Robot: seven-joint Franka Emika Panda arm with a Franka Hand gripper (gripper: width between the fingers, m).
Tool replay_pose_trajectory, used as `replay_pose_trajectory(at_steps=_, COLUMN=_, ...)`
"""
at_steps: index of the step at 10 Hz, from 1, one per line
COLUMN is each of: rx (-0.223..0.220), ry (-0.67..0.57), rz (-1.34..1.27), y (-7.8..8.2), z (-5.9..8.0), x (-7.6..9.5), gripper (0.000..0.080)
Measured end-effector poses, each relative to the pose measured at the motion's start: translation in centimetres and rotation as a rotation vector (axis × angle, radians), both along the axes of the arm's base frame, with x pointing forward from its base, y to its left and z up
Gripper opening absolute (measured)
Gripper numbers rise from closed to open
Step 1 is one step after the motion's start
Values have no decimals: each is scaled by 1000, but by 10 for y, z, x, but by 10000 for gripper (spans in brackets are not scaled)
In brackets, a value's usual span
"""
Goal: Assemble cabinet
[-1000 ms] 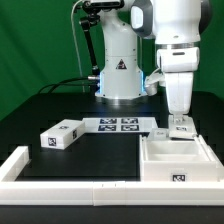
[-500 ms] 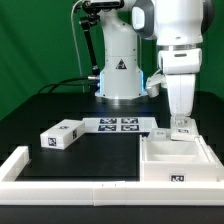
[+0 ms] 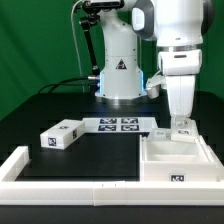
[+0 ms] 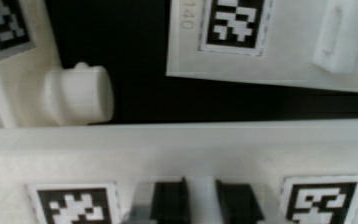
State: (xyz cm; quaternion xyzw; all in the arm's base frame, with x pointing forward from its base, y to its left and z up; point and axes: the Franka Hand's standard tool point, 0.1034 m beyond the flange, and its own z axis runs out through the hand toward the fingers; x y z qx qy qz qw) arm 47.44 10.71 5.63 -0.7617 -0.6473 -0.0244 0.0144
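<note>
The cabinet (image 3: pixel 178 172), an open white box of tagged panels, lies at the exterior view's right. My gripper (image 3: pixel 181 124) stands straight down on a separate tagged panel at its far end. In the wrist view the gripper (image 4: pixel 197 202) has its two dark fingers (image 4: pixel 165 200) close together on a white tagged cabinet panel (image 4: pixel 176 150), with a thin pale strip between them. The jaws look shut on that panel. A tag sits on each side of the fingers. A second tagged white panel (image 4: pixel 265 40) and a round white knob (image 4: pixel 73 92) lie beyond.
A small white tagged block (image 3: pixel 62 133) lies at the exterior view's left. The marker board (image 3: pixel 118 125) lies flat in the middle, before the robot base (image 3: pixel 120 70). A long low white border rail (image 3: pixel 70 188) runs along the front and left.
</note>
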Motion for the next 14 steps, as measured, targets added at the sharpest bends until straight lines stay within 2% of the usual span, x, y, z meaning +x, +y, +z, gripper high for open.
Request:
replay_pose_trajectory(at_steps=1, rx=1, ry=0, rz=6, y=0, z=-1, x=1, gripper=70)
replay_pose_trajectory(at_steps=5, rx=9, ry=-7, rz=-2, y=-6, z=-1, x=32, gripper=70)
replay_pose_trajectory(at_steps=11, rx=16, ry=-23, rz=0, y=-8, z=-1, x=35, gripper=70)
replay_pose_trajectory(at_steps=14, rx=14, ry=-18, rz=26, y=-13, z=0, x=69, gripper=70)
